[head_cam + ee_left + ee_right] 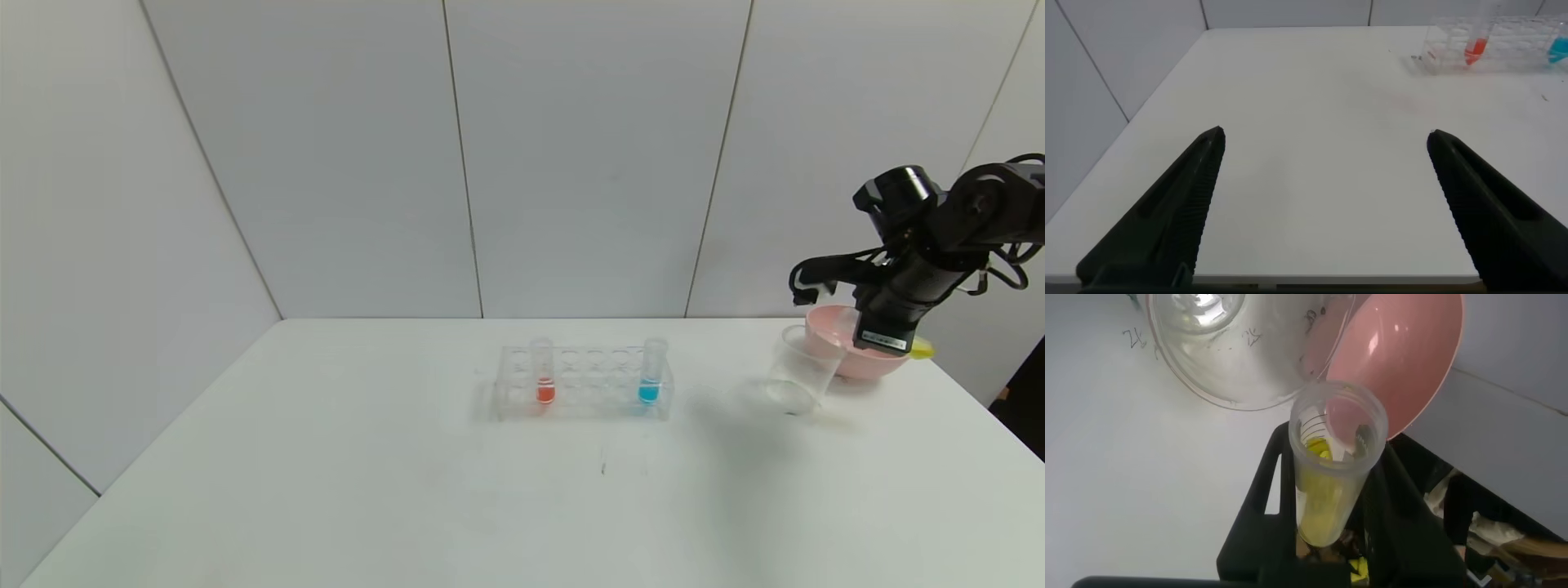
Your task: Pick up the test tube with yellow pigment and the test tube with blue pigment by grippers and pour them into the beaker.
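At the right of the head view, the right hand (886,339) was clamped on the yellow tube (1331,469), tilted near the beaker (800,371) beside a pink bowl (857,359). The tube looked light, smooth and breakable, so a gentle grip on its middle seemed best. The blue tube (651,371) stood in the rack (584,384) at frame centre on the tabletop (408,490). The left hand (1323,204) hung spread wide, idle.
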### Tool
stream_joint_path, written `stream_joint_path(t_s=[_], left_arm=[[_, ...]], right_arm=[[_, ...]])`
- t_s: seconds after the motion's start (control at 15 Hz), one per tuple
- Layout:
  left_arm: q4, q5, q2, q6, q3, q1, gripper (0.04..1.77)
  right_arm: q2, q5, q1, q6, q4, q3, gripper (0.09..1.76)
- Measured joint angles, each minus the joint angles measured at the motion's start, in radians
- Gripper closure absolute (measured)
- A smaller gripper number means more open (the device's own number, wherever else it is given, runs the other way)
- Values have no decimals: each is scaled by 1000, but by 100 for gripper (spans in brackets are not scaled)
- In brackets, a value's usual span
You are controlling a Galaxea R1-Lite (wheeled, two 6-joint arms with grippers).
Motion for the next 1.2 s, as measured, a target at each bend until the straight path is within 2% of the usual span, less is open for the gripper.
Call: stream_joint_path(t_s=[1.2], left_arm=[[0,0,0,0,0,1,5]], right_arm=[[6,-233,69,-71,-23,0,132]])
